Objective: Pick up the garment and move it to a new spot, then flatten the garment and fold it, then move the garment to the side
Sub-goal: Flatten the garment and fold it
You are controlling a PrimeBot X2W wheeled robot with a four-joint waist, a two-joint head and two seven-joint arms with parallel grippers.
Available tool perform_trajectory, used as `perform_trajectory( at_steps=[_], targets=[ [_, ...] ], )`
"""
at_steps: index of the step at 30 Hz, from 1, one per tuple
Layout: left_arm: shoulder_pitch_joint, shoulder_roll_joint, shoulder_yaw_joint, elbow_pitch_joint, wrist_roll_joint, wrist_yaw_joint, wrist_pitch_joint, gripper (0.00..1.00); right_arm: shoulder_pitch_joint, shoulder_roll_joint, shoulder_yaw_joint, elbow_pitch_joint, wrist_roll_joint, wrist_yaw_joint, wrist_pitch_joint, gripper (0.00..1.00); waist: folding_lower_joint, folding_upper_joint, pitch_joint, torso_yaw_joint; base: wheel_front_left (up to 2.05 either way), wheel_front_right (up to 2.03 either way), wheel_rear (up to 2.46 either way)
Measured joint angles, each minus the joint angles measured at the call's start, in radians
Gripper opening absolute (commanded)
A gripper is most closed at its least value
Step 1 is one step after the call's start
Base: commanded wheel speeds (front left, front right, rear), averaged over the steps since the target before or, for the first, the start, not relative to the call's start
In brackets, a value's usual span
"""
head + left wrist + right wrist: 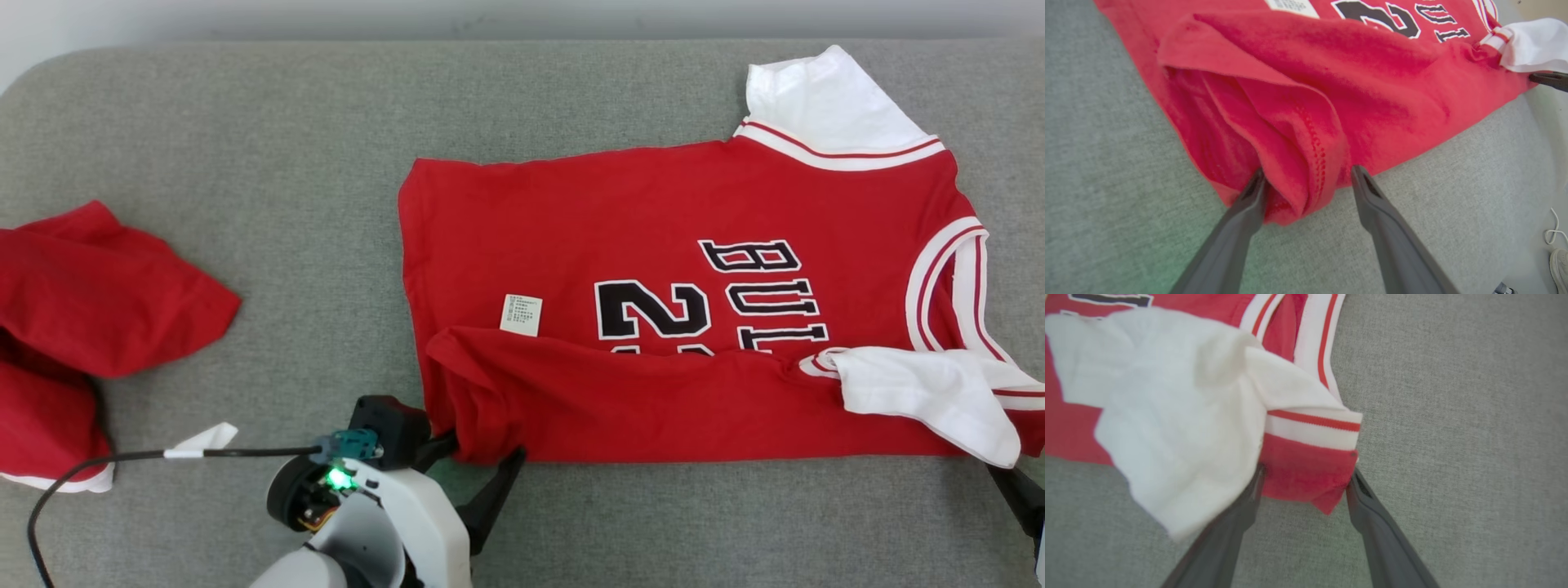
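jersey [653, 229] folding, mid-task. head view: the red jersey lies spread on the grey surface [286, 163], print up, with a second red cloth [98, 294] well apart from it beyond its hem end. the jersey's near long edge is turned over onto its body, covering the lower part of the number just beside the care label [521, 315]; the near white sleeve [931, 392] lies on top of that flap, while the far sleeve sticks out past the jersey's far edge. the left gripper [487, 451] sits at the jersey's near hem corner, fingers spread. left wrist view: the two dark fingers [1249, 204] stand apart on either side of the bunched hem corner of the jersey [1372, 81], at most brushing the cloth and not pinching it; the care label [1292, 5] shows further up the jersey. right wrist view: the right gripper [1306, 477] is likewise spread, its fingers flanking the red shoulder corner of the jersey [1302, 473] just below the striped armhole trim, with the white sleeve [1167, 416] draped beside the corner and partly over one finger; nothing is clamped. judged progress: relocation and flattening look done and a first lengthwise fold is laid, though its hem corner is rumpled. left to do, by this reading: tuck in the far sleeve, make the remaining folds, then move the folded jersey aside.
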Motion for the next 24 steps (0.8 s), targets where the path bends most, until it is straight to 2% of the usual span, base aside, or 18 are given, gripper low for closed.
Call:
perform_trajectory(
  at_steps=[7,8,9,10,11,12,13,20,24],
  targets=[
    [-0.020,-0.015,-0.010,0.032,0.001,-0.007,-0.010,1.00,-0.023,-0.019,0.031,0.038,-0.012,0.000,-0.018,1.00,-0.0001,0.0000,0.004,0.003,0.00,0.00,0.00],
    [-0.022,-0.014,-0.011,0.034,0.001,-0.009,-0.010,0.61,-0.027,-0.020,0.037,0.043,-0.012,0.000,-0.020,1.00,-0.0001,0.0000,0.006,0.004,0.00,0.00,0.00],
    [-0.024,-0.013,-0.010,0.036,0.001,-0.012,-0.010,0.26,-0.032,-0.020,0.046,0.049,-0.012,0.000,-0.020,1.00,-0.0001,0.0000,0.008,0.004,0.00,0.00,0.00],
    [-0.026,-0.010,-0.009,0.039,0.001,-0.014,-0.010,0.00,-0.036,-0.021,0.052,0.053,-0.012,0.000,-0.020,1.00,0.0000,0.0000,0.011,0.004,0.00,0.00,0.00],
    [-0.029,-0.006,-0.007,0.042,-0.001,-0.018,-0.009,0.00,-0.040,-0.022,0.058,0.060,-0.011,0.000,-0.021,1.00,-0.0001,0.0000,0.013,0.005,0.00,0.00,0.00],
    [-0.035,0.000,-0.006,0.045,-0.002,-0.026,-0.006,0.00,-0.044,-0.024,0.068,0.068,-0.011,0.000,-0.021,0.33,-0.0001,-0.0001,0.015,0.006,0.00,0.00,0.00],
    [-0.039,0.005,-0.005,0.048,-0.006,-0.031,-0.005,0.00,-0.050,-0.029,0.075,0.075,-0.011,0.000,-0.027,0.00,0.0000,0.0000,0.016,0.009,0.00,0.00,0.00],
    [-0.045,0.043,0.013,0.038,-0.083,-0.086,0.050,0.00,-0.069,-0.081,0.120,0.100,0.082,0.000,-0.037,0.00,0.0000,0.0000,-0.006,0.021,0.00,0.00,0.00],
    [-0.016,0.071,0.026,-0.011,-0.172,-0.124,0.098,0.00,-0.046,-0.154,0.134,0.070,0.171,0.000,-0.019,0.00,0.0000,0.0000,-0.040,0.023,0.00,0.00,0.00]
  ],
)
